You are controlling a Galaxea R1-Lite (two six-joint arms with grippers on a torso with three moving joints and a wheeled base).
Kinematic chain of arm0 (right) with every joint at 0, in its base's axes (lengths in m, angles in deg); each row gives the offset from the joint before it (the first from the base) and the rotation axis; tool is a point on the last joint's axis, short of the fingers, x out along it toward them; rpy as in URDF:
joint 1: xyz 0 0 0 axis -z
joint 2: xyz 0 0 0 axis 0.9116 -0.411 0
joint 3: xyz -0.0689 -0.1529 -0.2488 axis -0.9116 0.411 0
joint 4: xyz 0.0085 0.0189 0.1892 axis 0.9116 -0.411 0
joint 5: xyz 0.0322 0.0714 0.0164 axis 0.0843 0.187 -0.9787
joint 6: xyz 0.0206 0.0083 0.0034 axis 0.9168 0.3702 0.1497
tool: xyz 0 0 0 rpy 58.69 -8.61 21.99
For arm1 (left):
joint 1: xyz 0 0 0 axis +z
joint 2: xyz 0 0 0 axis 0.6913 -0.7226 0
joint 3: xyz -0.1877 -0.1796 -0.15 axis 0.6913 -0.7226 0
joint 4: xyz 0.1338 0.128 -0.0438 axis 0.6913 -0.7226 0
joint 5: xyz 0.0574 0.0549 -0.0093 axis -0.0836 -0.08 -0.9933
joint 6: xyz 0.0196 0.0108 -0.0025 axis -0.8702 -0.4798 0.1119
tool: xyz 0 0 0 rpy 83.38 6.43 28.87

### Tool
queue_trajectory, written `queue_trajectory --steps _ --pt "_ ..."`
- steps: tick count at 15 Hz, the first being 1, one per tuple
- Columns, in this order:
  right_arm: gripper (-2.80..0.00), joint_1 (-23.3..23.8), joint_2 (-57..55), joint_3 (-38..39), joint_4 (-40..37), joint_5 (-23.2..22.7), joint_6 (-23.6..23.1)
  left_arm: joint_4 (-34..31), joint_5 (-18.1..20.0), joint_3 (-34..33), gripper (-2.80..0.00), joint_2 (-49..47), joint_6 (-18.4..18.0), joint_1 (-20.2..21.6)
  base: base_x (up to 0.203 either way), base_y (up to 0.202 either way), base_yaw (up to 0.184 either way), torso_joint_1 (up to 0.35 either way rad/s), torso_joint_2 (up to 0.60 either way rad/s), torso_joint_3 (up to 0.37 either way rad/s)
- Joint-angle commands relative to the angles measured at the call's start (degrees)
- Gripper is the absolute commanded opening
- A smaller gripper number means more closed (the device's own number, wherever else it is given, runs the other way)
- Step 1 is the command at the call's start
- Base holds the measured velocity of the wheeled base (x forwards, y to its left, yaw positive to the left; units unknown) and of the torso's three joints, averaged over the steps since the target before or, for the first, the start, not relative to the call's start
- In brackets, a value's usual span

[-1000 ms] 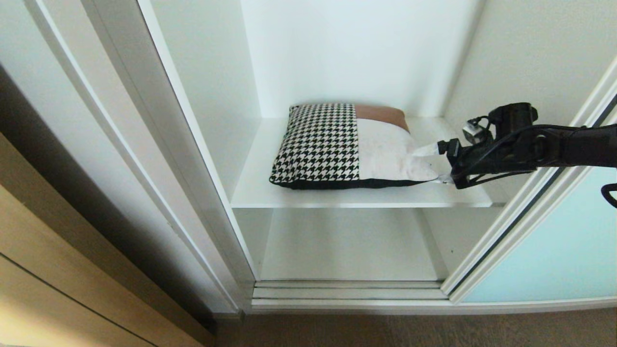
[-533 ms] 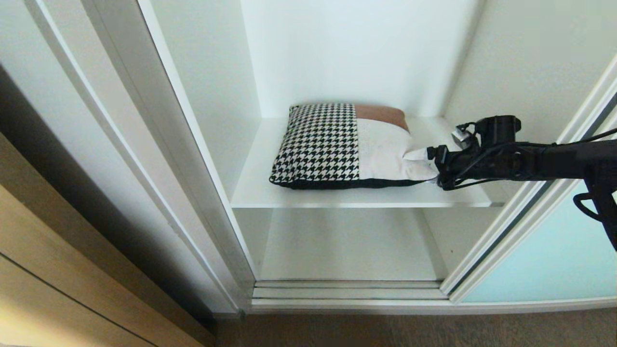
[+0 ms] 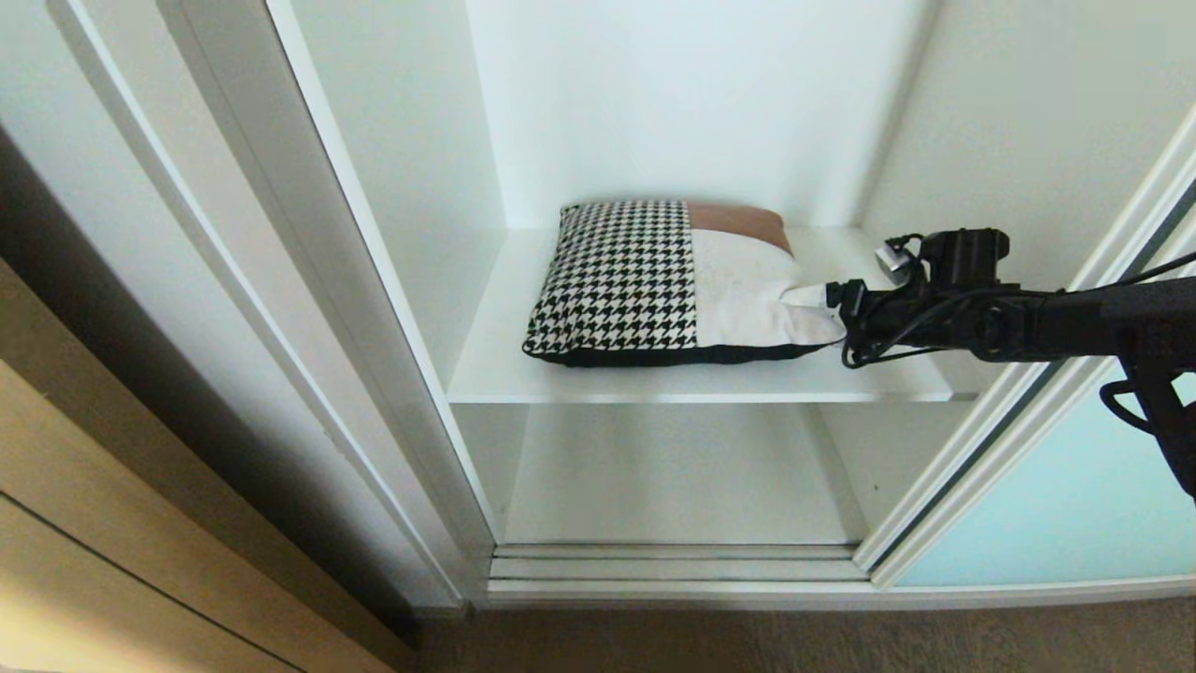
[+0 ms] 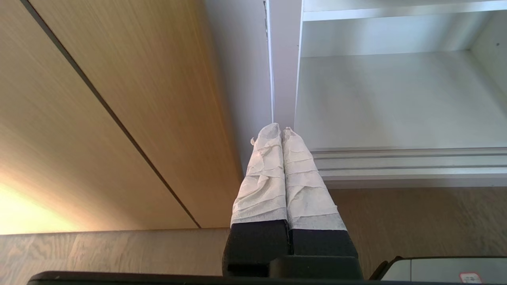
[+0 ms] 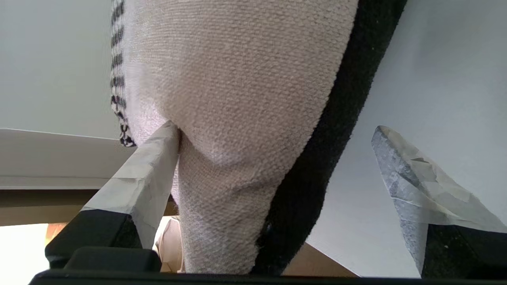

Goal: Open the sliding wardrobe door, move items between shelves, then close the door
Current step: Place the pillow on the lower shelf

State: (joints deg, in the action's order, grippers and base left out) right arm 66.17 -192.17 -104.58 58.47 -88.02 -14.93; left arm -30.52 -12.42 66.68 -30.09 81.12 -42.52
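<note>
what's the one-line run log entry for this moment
door: slid open | cushion: flat on upper shelf | right gripper: open, straddling cushion's near right corner, not clamped | left gripper: shut, parked

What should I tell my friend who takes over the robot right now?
Right claw: open, its fingers on either side of the cushion's right front corner, one finger touching the cream cloth, not yet closed.
Left claw: shut, holding nothing, parked low by the wardrobe's left edge.
The cushion lies flat on the upper shelf; the lower shelf is bare.
Done: the sliding door is open, pushed to the right.
Left: close on the cushion, move it to another shelf, let go, slide the door shut.
</note>
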Motion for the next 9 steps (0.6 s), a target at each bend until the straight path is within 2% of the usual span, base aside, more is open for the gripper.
queue_trajectory --steps 1,4,6,9 --pt "0.00 -0.03 1.55 2.31 1.46 -1.04 0.23 0.00 0.03 -0.09 -2.80 -0.08 0.01 0.02 0.000 0.000 0.000 0.000 0.00 0.000" --pt "0.00 0.00 3.34 8.39 10.64 -4.06 1.05 0.05 0.03 -0.09 -2.80 -0.08 0.01 0.02 0.000 0.000 0.000 0.000 0.00 0.000" --pt "0.00 0.03 2.67 9.10 17.06 -4.38 5.27 0.01 0.03 -0.09 -2.80 -0.08 0.01 0.02 0.000 0.000 0.000 0.000 0.00 0.000" --pt "0.00 0.01 0.50 8.37 21.35 -4.42 7.90 -0.02 0.03 -0.09 -2.80 -0.08 0.01 0.02 0.000 0.000 0.000 0.000 0.00 0.000"
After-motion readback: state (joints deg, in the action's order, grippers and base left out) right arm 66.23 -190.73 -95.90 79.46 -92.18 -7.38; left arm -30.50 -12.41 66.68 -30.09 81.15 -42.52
